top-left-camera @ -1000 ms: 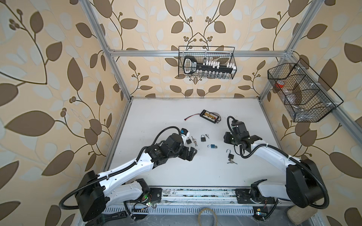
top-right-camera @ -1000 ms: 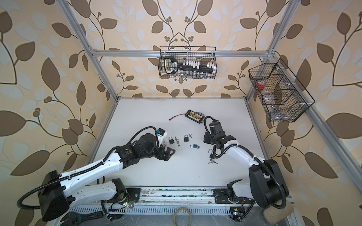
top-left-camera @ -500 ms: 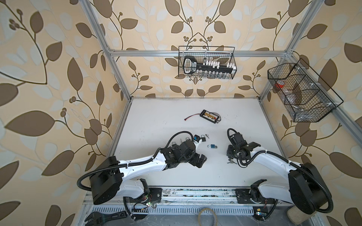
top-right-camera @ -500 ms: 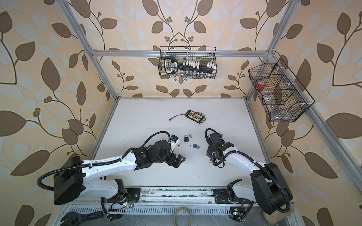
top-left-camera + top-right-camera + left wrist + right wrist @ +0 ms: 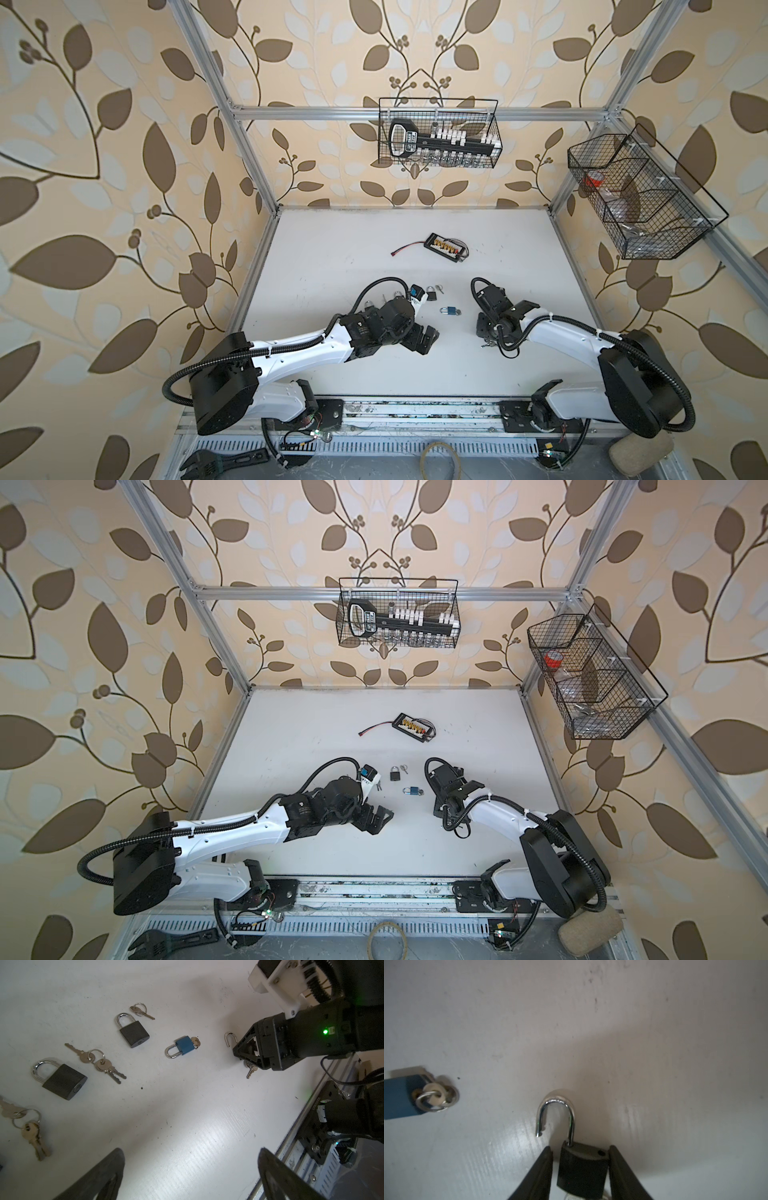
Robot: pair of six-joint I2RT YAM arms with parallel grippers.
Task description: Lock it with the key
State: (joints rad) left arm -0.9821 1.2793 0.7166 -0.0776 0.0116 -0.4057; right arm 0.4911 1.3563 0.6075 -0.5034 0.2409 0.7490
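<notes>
Your left hand [image 5: 427, 340] slid toward the middle of the counter [image 5: 374, 374]. Your right hand [image 5: 579, 1146] came down and now straddles the open padlock [image 5: 582, 1169].

A: What lies toward the back edge of the tabletop [image 5: 332, 257]?
B: A black connector board [image 5: 445, 248], its red lead [image 5: 405, 249] trailing toward the left edge.
A: And on the walls?
B: On the back wall, a wire basket [image 5: 440, 99] holds a black handled rack [image 5: 449, 141] of white pieces. On the right wall, a divided wire basket [image 5: 648, 245] has a red tape roll [image 5: 595, 179] in its rearmost compartment.
A: Past the front edge?
B: A black adjustable wrench [image 5: 220, 459], near the left corner.
</notes>
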